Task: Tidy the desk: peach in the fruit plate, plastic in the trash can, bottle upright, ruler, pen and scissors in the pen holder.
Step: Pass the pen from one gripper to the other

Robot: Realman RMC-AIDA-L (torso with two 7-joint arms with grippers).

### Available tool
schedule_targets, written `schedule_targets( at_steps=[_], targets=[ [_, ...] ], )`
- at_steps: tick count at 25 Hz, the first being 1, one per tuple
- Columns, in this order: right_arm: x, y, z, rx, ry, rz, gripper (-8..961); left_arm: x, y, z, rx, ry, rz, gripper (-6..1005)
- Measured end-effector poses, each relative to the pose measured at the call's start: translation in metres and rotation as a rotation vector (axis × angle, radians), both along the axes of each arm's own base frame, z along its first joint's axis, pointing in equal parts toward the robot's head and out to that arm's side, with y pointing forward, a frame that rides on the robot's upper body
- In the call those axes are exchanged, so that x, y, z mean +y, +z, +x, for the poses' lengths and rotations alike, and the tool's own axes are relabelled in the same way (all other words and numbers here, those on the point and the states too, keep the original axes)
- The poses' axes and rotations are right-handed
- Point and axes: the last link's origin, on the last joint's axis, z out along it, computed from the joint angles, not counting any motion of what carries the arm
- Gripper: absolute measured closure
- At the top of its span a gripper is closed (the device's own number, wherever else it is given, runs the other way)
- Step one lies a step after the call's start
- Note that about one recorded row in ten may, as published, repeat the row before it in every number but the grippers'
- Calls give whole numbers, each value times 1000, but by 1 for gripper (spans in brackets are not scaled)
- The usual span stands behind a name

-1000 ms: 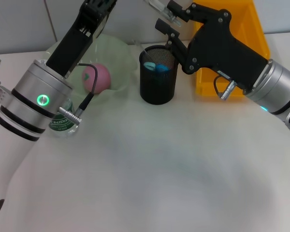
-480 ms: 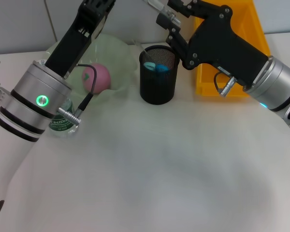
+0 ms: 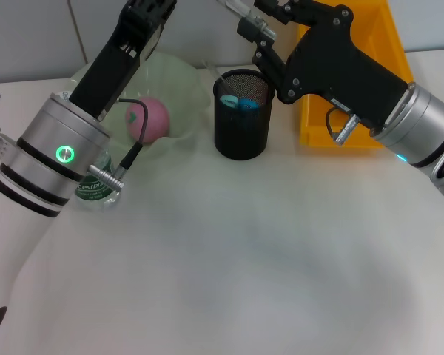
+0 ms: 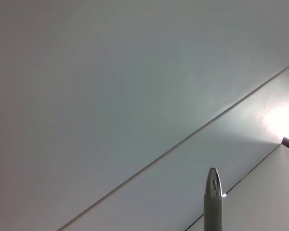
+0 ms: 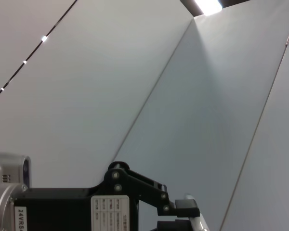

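Right hand (image 3: 255, 29) above the pen holder (image 3: 242, 115), pinching a clear ruler (image 3: 237, 9); left hand (image 3: 149, 9) state can't tell.

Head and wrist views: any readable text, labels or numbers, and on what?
"Cestbon", partly hidden, on the green label of the bottle behind the left arm.
"24VRS4", cut off at the edge, on the white sticker on the black gripper body in the right wrist view.
White sticker beside it: print too small to read.
Left wrist view: none.
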Motion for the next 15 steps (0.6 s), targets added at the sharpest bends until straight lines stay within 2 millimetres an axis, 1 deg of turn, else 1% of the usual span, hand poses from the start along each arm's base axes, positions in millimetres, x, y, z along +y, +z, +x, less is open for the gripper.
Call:
schedule_targets(
  at_steps=[4, 15],
  targets=[
    [1, 0, -1, -1, 2, 1, 686, 0, 0, 1, 0, -2, 0, 868],
    [2, -1, 0, -7, -6, 1, 753, 1, 0, 1, 3, 3, 0, 868]
  ],
)
